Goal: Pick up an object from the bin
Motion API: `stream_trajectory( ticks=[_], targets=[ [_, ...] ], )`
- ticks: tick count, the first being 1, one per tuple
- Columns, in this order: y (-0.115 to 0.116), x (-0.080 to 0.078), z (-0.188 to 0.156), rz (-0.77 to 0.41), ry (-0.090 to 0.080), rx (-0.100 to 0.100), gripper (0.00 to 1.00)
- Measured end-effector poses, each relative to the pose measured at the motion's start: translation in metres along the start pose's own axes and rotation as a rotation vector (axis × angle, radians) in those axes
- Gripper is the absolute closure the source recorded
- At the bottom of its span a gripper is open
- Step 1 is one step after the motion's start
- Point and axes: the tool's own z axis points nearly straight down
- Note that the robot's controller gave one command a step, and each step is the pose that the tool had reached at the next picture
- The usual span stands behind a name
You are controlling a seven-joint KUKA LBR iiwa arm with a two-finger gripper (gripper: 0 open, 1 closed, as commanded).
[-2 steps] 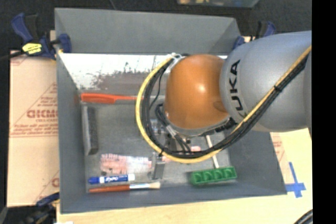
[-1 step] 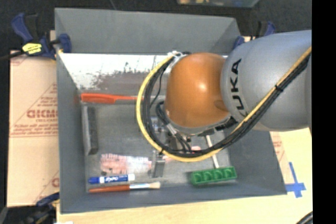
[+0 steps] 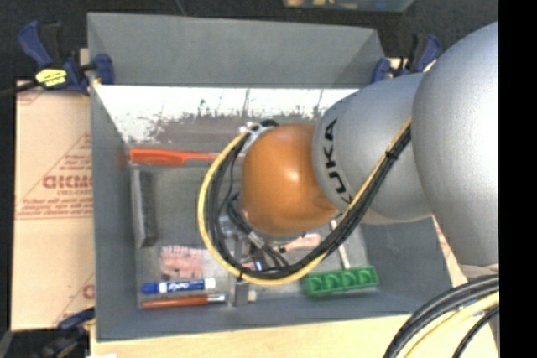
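Note:
My gripper (image 3: 246, 251) is low in the front middle of the bin, mostly hidden under the arm's orange cover and its cables. Just left of it lies a pale pink packet (image 3: 181, 262). In front of the packet lie a blue marker with a white label (image 3: 178, 287) and a thin red pen (image 3: 180, 302), side by side along the front wall. A green studded block (image 3: 340, 281) rests to the gripper's right, near the front wall.
A long orange-red handled tool (image 3: 172, 155) lies along the back of the bin floor. A grey strip-like thing (image 3: 147, 205) runs down the left side. The arm and its cover hide the middle and right of the bin.

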Motion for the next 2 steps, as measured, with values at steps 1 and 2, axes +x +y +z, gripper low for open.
stream_trajectory(
  ticks=[1,2],
  targets=[
    [-0.011,-0.044,0.003,0.005,-0.010,0.000,0.00],
    [0.004,0.000,-0.032,-0.258,0.008,-0.001,0.00]
  ],
)
